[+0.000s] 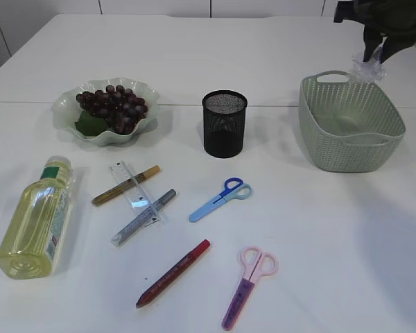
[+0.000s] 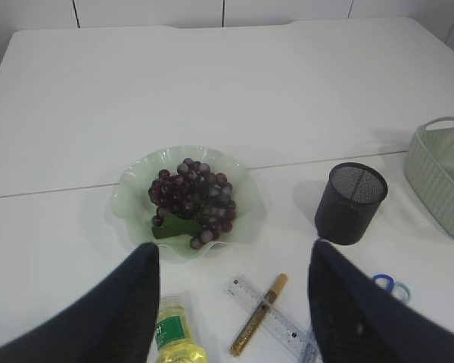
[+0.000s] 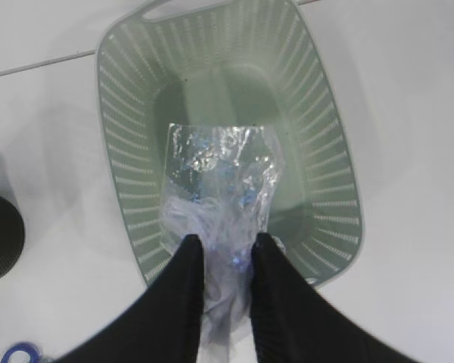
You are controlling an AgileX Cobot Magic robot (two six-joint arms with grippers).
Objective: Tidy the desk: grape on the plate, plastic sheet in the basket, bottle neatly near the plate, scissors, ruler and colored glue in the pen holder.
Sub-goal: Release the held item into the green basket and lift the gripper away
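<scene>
My right gripper (image 3: 225, 246) is shut on the clear crumpled plastic sheet (image 3: 219, 185) and holds it in the air over the green basket (image 3: 129, 181). In the exterior view the gripper (image 1: 374, 54) and the sheet (image 1: 369, 69) hang above the basket's (image 1: 350, 149) far rim. My left gripper (image 2: 234, 261) is open and empty, high above the table. The grapes (image 1: 113, 107) lie on the green plate (image 1: 142, 128). The bottle (image 1: 36, 218) lies on its side at the left. The clear ruler (image 1: 135, 189), gold glue pen (image 1: 125, 185), silver glue pen (image 1: 143, 217), red glue pen (image 1: 173, 272), blue scissors (image 1: 220, 199) and pink scissors (image 1: 248, 286) lie on the table.
The black mesh pen holder (image 1: 224, 123) stands upright at the table's middle, between the plate and the basket. It also shows in the left wrist view (image 2: 349, 203). The white table (image 1: 333, 243) stretches bare at the front right.
</scene>
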